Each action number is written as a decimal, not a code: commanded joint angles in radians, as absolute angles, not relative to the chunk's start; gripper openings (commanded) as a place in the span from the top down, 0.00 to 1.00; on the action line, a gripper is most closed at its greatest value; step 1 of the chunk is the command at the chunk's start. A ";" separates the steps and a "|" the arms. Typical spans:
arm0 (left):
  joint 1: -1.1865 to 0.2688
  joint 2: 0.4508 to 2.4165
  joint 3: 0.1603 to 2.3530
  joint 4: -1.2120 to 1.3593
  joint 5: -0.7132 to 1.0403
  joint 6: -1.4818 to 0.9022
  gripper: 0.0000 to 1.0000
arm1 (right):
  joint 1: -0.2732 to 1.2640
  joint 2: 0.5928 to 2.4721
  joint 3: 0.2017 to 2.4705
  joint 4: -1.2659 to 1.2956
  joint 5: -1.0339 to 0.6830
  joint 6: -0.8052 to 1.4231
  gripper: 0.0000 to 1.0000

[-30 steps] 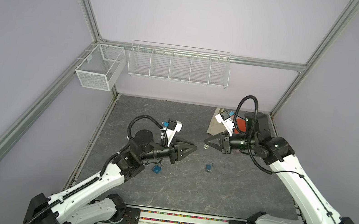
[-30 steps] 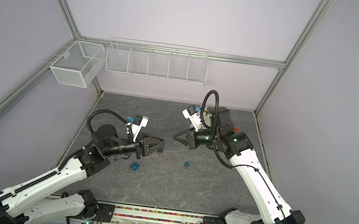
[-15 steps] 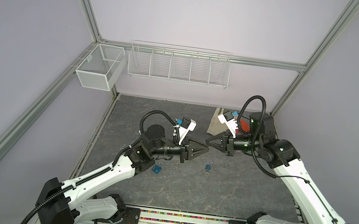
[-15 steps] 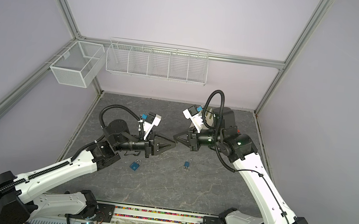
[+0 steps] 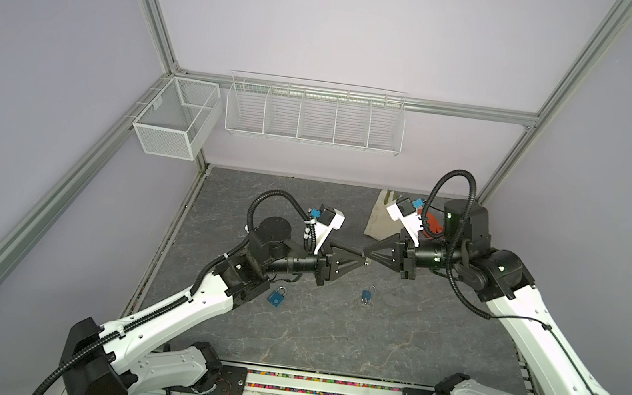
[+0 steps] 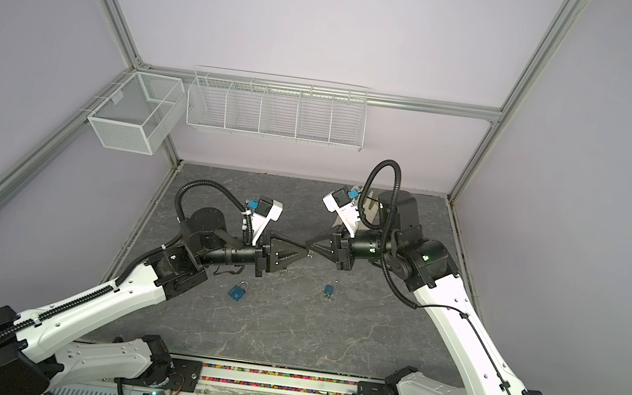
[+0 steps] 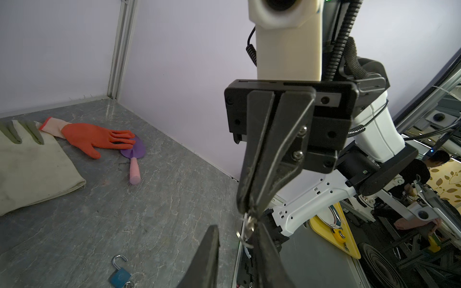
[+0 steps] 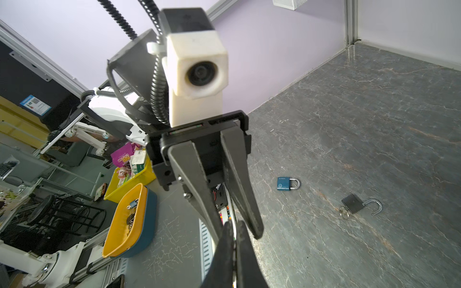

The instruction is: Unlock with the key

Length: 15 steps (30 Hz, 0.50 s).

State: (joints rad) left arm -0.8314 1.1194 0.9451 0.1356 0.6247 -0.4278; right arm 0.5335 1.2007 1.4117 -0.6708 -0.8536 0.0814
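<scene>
My right gripper (image 7: 247,209) has its fingers pressed together on the small silver key (image 7: 249,224). The key hangs from their tips with its ring, in the air above the table (image 7: 149,199). My left gripper (image 7: 237,232) meets it tip to tip. Its fingers (image 7: 209,249) stand apart, one on each side of the key, and I cannot tell if one of them touches it. Below us on the table lies the open padlock (image 5: 366,296), blue, with its shackle swung out and a key ring at its base. The closed padlock (image 5: 277,296), also blue, lies near my left forearm. Farther back, near the wall, are an orange glove (image 7: 97,137), a purple trowel (image 7: 133,154) under its fingertips, and a cloth bag (image 7: 32,169).
</scene>
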 commanded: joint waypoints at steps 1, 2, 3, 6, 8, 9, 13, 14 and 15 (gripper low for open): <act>-0.828 1.135 0.988 0.115 0.606 -0.390 0.75 | 0.538 1.177 1.421 -0.652 -0.912 0.063 0.93; -0.829 1.133 0.988 0.124 0.610 -0.392 0.74 | 0.539 1.175 1.421 -0.656 -0.907 0.061 0.93; -0.829 1.134 0.987 0.142 0.622 -0.398 0.74 | 0.537 1.174 1.420 -0.661 -0.907 0.056 0.93; -0.829 1.143 0.976 0.222 0.679 -0.433 0.74 | 0.538 1.181 1.422 -0.665 -0.914 0.052 0.93; -0.830 1.155 0.978 0.243 0.697 -0.451 0.75 | 0.538 1.181 1.426 -0.663 -0.913 0.051 0.93; -0.828 1.159 0.982 0.236 0.698 -0.449 0.77 | 0.538 1.180 1.428 -0.657 -0.914 0.052 0.93; -0.830 1.164 0.975 0.223 0.695 -0.444 0.86 | 0.538 1.178 1.438 -0.660 -0.919 0.046 0.93; -0.828 1.159 0.969 0.233 0.693 -0.448 0.88 | 0.537 1.180 1.438 -0.666 -0.920 0.040 0.93; -0.829 1.154 0.961 0.247 0.687 -0.453 0.91 | 0.538 1.181 1.437 -0.670 -0.917 0.038 0.93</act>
